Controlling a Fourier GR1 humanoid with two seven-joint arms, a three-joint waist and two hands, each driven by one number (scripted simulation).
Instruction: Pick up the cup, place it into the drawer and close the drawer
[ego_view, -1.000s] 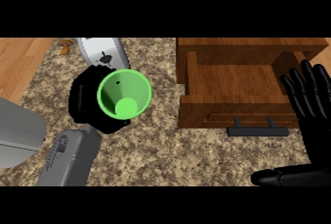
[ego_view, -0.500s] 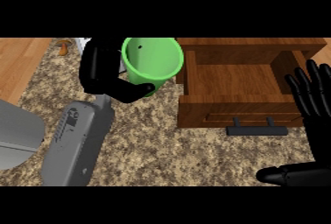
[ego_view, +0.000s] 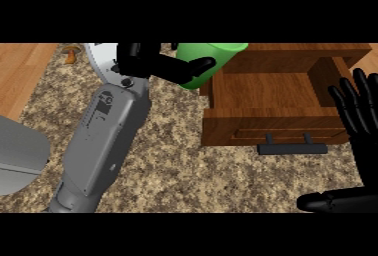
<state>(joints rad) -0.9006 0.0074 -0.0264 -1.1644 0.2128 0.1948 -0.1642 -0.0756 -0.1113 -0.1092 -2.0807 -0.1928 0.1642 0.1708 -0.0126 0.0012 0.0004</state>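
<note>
Left hand: fingers and thumb curled round green cup, gripped from cup's left side. Right hand: open, holding nothing, resting fingers-up at view's right edge, just beside drawer's right wall.

Cup pos.: held clear of surface, at view's top, over left wall of drawer near far-left corner. Seen from above, only partly over the cavity. Upper part cut off by view's edge; tilt not determinable.

Drawer: pulled open from cabinet, interior bare wood, black handle on near side.

Step in hand (est.): carry to drawer, approx. halfway through task. Placement and closing not yet done.

Hazards from here (est.):
1. Lowering w/ cup not fully inboard of left wall: base likely to catch on wall top, then tip back onto surface. Shift right before descent.
2. Release w/ cup tilted: roll inside drawer, poss. coming to rest on its side.
3. Cup upright but too tall for the opening: poss. jam against cabinet front on closing. Clearance not visible; check before pushing.
4. Closing w/ left hand inside cavity: fingers trapped btwn cup and cabinet. Withdraw first.
5. Off-centre push on handle or front panel: risk of skew and bind.
</note>
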